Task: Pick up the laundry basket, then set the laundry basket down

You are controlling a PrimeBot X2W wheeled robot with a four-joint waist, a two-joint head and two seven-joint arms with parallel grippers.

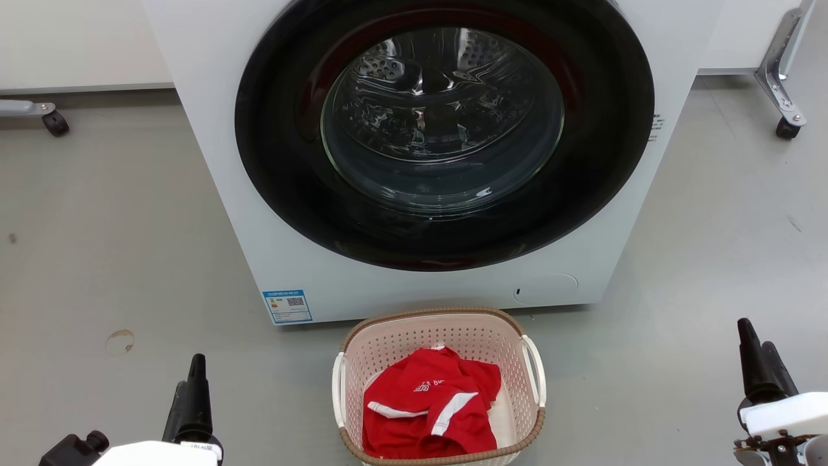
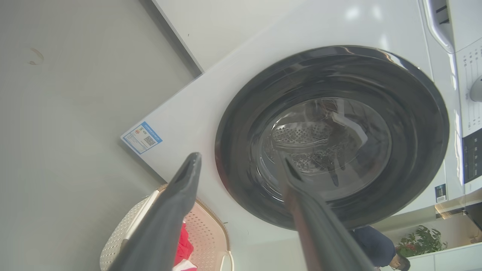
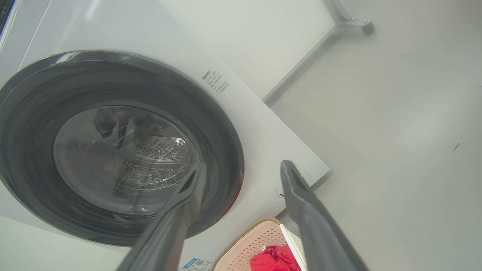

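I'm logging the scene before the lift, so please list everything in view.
washer: one, white, behind the basket
door: one, dark ring around glass, on the washer front
label: one, blue, washer's lower left corner
basket: one, pale pink, brown rim, white handles, on the floor before the washer
shirt: one, red with white stripes, in the basket
casters: two, black, floor at far left and far right
stain: one, brownish, floor left of the basket
person: one, dark top, beyond the washer
plant: one, green, by the person
left fingers: two, dark, open, left of the basket, apart from it
right fingers: two, dark, open, right of the basket, apart from it
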